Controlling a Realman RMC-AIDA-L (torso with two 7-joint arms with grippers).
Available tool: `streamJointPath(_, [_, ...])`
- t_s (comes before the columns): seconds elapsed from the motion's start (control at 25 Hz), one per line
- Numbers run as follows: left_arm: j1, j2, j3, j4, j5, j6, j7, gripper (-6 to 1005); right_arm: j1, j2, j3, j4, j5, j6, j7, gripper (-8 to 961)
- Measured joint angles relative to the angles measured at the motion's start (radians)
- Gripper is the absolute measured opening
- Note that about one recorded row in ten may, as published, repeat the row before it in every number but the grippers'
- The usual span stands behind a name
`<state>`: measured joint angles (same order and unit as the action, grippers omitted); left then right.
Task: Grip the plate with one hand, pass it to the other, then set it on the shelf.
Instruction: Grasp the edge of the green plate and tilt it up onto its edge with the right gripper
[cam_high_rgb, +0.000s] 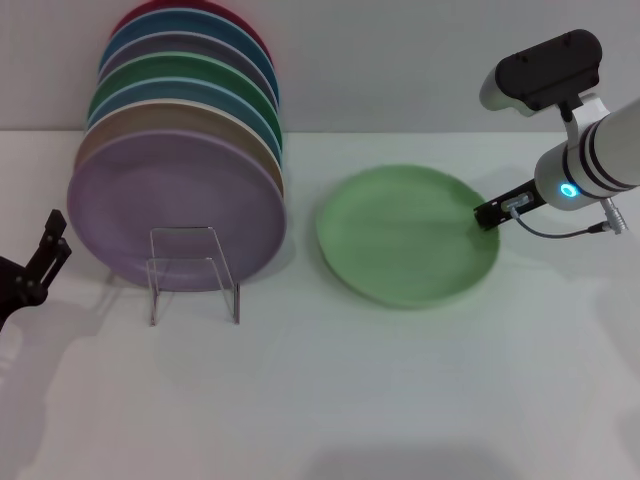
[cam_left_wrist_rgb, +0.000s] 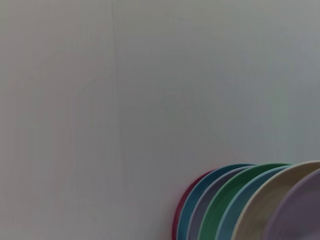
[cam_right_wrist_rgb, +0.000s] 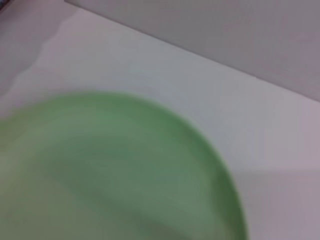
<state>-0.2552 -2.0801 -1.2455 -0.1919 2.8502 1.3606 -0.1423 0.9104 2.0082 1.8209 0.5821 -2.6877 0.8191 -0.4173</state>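
**Right gripper at the plate's rim, grasp not yet secure**

The plate (cam_high_rgb: 408, 236) lies flat on the table (cam_high_rgb: 400, 400), right of the stack (cam_high_rgb: 180, 150) and well apart from the rack (cam_high_rgb: 193, 272); the right gripper (cam_high_rgb: 490, 213) sits at its right edge, fingertips touching or just over the rim; whether its fingers are spread or closed I cannot tell, and nothing looks lifted. The right wrist view shows the plate's surface and rim, close below the camera. The left gripper (cam_high_rgb: 45, 262) waits low at the table's left edge, fingers parted, holding nothing.

To do this step well, I judge one finger should go under the rim and one over, reaching far enough onto the plate that it cannot pivot; close firmly; lift slowly, keeping it level; leave the opposite rim free for the left gripper to take.
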Motion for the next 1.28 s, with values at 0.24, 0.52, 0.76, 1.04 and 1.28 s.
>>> streamJointPath(0.24, [0.0,0.0,0.0,-0.001,-0.001,0.001,0.0,826,-0.011,0.003,-0.021,0.003,0.002,-0.034,-0.002,131])
streamJointPath(0.52, [0.001,0.0,0.0,-0.004,-0.003,0.007,0.0,826,-0.025,0.008,-0.057,0.014,0.004,-0.042,-0.003,49])
streamJointPath(0.76, [0.009,0.0,0.0,-0.033,-0.003,0.013,0.0,825,-0.109,0.031,-0.054,0.159,0.007,-0.02,-0.004,37])
streamJointPath(1.04, [0.014,0.0,0.007,-0.041,-0.003,0.015,0.0,825,-0.156,0.04,-0.051,0.248,0.008,-0.003,-0.014,36])
streamJointPath(1.28, [0.014,0.0,0.01,-0.043,-0.003,0.032,-0.009,825,-0.226,0.056,-0.036,0.364,0.015,-0.001,-0.052,26])
